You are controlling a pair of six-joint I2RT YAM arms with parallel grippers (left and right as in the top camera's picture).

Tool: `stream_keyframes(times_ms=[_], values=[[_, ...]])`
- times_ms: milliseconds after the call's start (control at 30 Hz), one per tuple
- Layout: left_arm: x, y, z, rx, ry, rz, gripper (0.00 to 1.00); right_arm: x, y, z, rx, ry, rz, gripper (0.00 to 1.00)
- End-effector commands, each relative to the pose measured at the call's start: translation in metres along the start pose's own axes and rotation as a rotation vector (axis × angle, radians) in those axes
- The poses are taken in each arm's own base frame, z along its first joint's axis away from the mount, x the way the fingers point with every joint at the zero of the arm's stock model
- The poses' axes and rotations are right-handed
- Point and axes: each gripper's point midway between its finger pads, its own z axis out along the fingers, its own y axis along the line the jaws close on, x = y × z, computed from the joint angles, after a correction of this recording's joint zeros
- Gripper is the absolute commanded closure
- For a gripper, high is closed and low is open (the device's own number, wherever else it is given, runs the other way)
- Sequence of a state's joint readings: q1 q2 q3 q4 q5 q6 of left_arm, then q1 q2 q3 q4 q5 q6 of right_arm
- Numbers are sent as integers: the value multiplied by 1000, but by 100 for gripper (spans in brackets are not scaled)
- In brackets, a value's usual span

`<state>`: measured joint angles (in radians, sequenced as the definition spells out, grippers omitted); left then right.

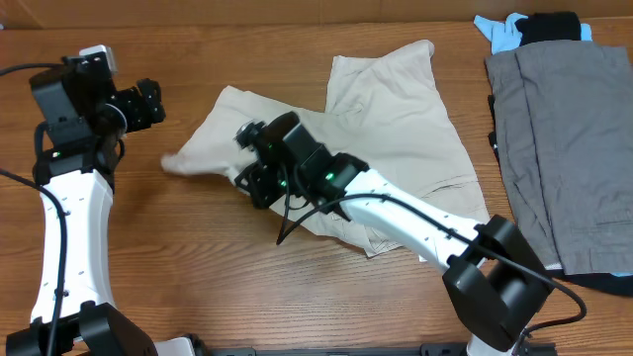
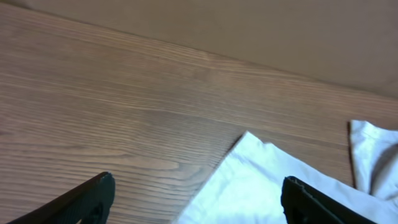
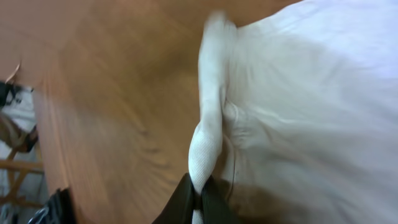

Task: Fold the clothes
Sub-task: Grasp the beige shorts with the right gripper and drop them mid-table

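Cloth looks light, soft and floppy: beige shorts [image 1: 396,129] sprawl wrinkled just left of the grey garment [image 1: 564,138], right gripper [image 3: 198,191] pinching a bunched edge on their far side from it, probably the surest hold, left gripper [image 1: 150,102] spread, empty.

Bare counter [image 1: 198,267] lies open on the near left and in the strip between the left hand [image 1: 156,102] and the clothes [image 1: 396,119]. The right arm [image 1: 396,213] slants across the middle from the near right and blocks passage there. On the right, the grey garment [image 1: 564,148] leaves only a narrow gap beside the clothes.
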<state>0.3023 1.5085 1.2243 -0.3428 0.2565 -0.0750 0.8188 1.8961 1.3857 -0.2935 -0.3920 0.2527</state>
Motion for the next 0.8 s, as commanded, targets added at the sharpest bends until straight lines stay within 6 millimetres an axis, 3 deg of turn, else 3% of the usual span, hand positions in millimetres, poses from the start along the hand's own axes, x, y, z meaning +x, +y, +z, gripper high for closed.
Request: stream_keyframes(times_ms=[0, 67, 133, 300, 433, 533, 633, 767], values=[[-13, 6, -4, -21, -34, 31, 9, -9, 19, -6, -34, -17, -23, 79], [-13, 6, -4, -21, -33, 55, 8, -9, 21, -13, -50, -5, -11, 65], [-13, 5, -4, -20, -33, 74, 7, -15, 10, -28, -30, -6, 24, 36], [-13, -1, -4, 12, -31, 82, 5, -44, -57, -91, 90, -81, 150, 0], [-10, -22, -3, 106, -25, 94, 5, -64, -140, -145, 227, -197, 264, 0], [-7, -63, -1, 239, -28, 177, 8, -59, -201, -183, 321, -245, 367, 0], [-5, -112, 8, 318, -55, 272, 7, -47, -233, -208, 375, -256, 447, 0], [7, -182, 31, 389, -60, 366, 7, -32, -254, -228, 413, -249, 520, 0]])
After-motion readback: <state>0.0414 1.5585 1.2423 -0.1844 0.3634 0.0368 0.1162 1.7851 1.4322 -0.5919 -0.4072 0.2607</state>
